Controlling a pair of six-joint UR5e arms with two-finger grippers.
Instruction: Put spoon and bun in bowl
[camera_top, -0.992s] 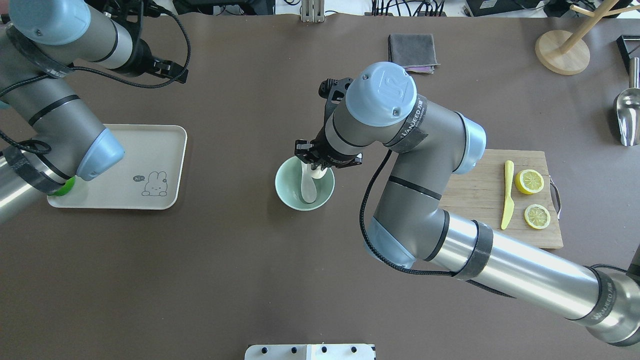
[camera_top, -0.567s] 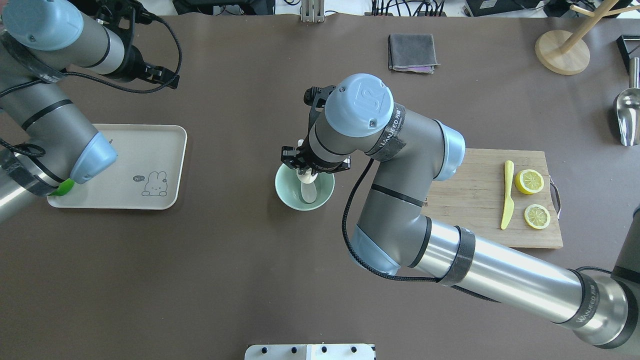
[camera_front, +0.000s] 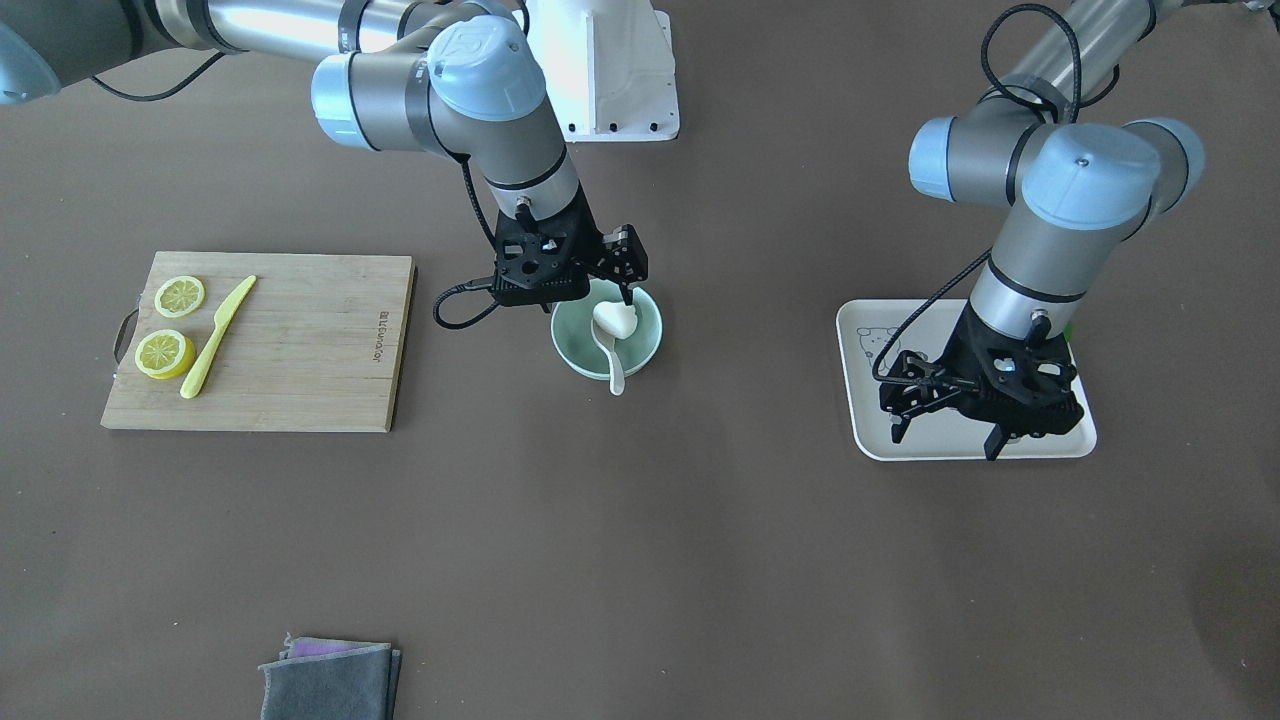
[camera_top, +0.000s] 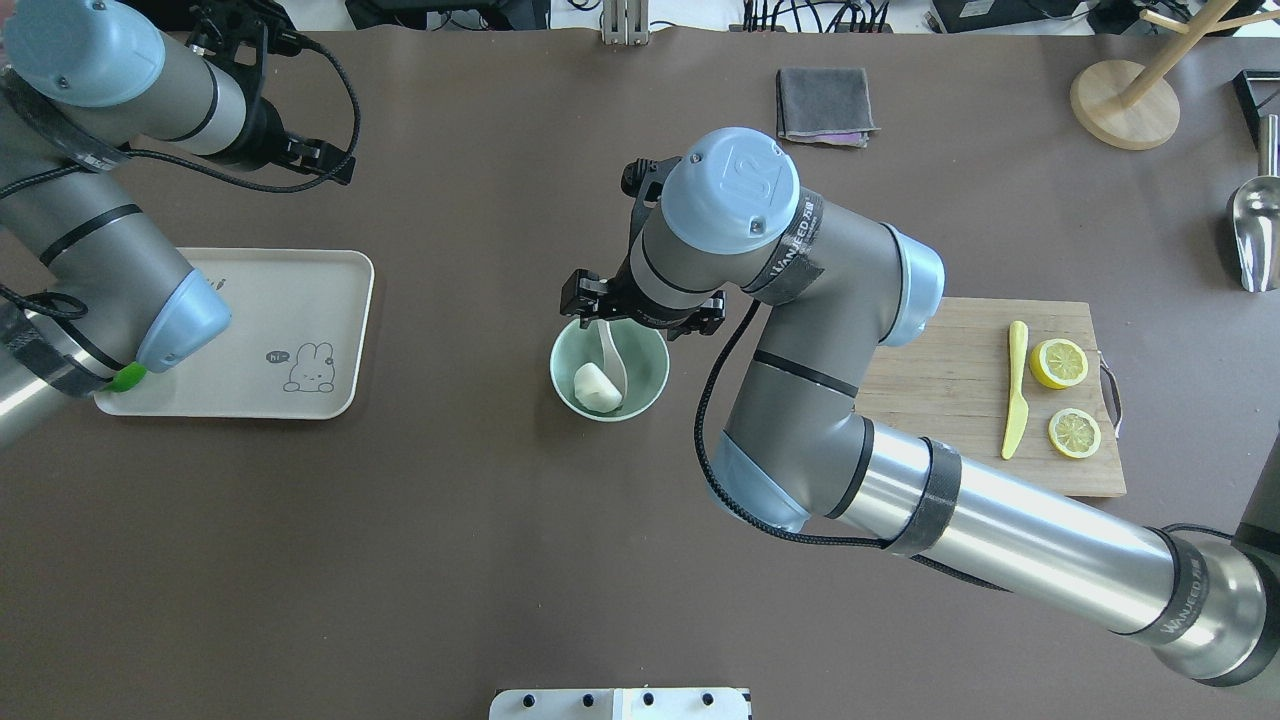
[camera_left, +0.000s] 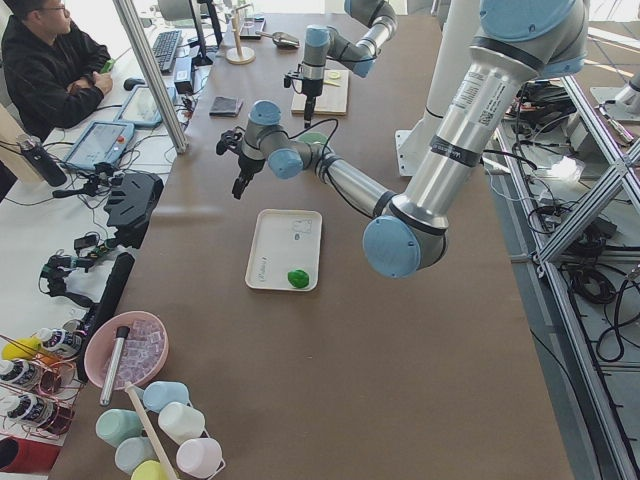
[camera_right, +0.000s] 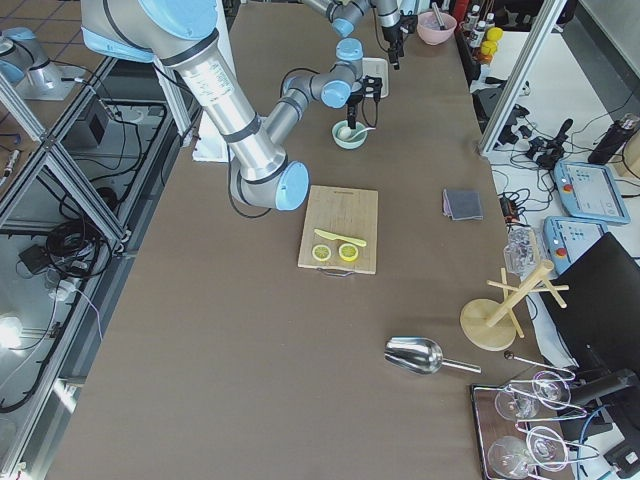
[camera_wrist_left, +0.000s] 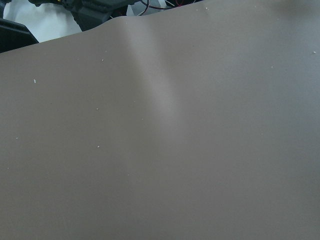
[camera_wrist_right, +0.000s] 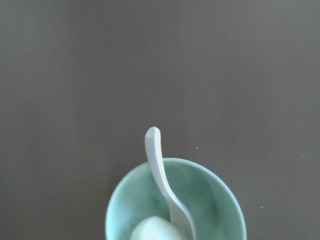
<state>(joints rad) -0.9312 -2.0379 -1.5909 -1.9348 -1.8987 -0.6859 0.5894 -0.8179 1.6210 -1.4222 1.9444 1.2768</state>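
The pale mint-green bowl (camera_top: 560, 375) stands mid-table. The white spoon (camera_top: 612, 352) leans in it, handle over the far rim. The white bun (camera_top: 595, 387) lies in the bowl beside the spoon's scoop. My right gripper (camera_front: 600, 285) hangs open and empty just above the bowl's rim on the robot's side. The front view shows the bowl (camera_front: 575, 355), spoon (camera_front: 613, 368) and bun (camera_front: 615, 318). The right wrist view shows the bowl (camera_wrist_right: 220, 200), spoon handle (camera_wrist_right: 157, 160) and bun (camera_wrist_right: 152, 230). My left gripper (camera_front: 945, 435) is open and empty, held high over bare table beyond the cream tray.
The cream tray (camera_top: 300, 300) at the left holds a small green object (camera_top: 125, 377). A wooden cutting board (camera_top: 950, 390) at the right carries a yellow knife (camera_top: 1015, 390) and two lemon halves. A grey cloth (camera_top: 825, 103), wooden stand (camera_top: 1125, 100) and metal scoop (camera_top: 1255, 235) lie far back.
My right gripper opened and let go of the bun, which now lies in the bowl beside the spoon. The right wrist shifted slightly. The left arm moved a little.
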